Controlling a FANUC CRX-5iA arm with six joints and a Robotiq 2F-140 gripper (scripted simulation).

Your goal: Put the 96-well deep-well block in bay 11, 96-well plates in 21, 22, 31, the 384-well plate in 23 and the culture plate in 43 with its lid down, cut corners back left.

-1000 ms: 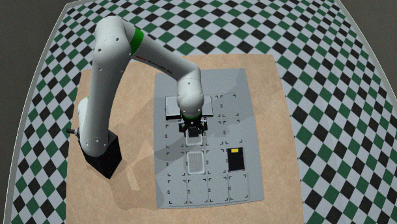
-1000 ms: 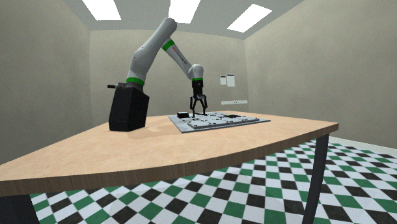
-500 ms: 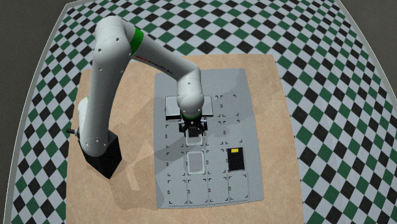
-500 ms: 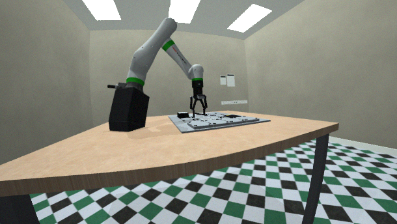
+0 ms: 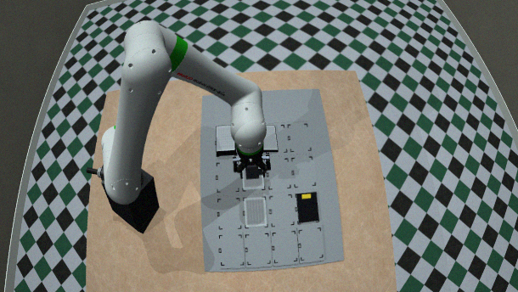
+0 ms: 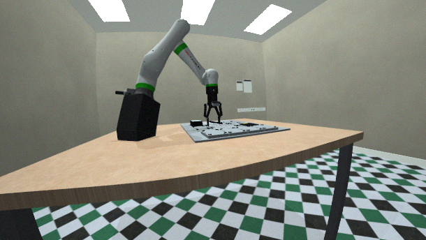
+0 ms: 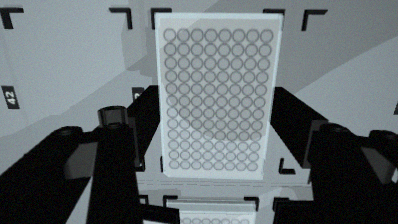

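Observation:
My gripper (image 5: 252, 170) hangs straight down over the middle of the grey deck (image 5: 269, 182). It is shut on a pale 96-well plate (image 7: 216, 95) with round wells, gripped by its long sides. The fingers stand on either side of it. In the overhead view the plate (image 5: 253, 182) shows just below the gripper, over a bay's corner pieces. I cannot tell whether it rests on the floor or hangs just above it. A second pale plate with a fine grid (image 5: 255, 210) lies flat in the neighbouring bay, and its edge shows in the wrist view (image 7: 215, 214).
A dark-sided block with a pale top (image 5: 223, 139) sits under the arm's wrist, mostly hidden; it also shows in the side view (image 6: 196, 123). A black item with a yellow label (image 5: 307, 207) lies in a bay to the right. The arm's black base (image 5: 133, 204) stands left of the deck.

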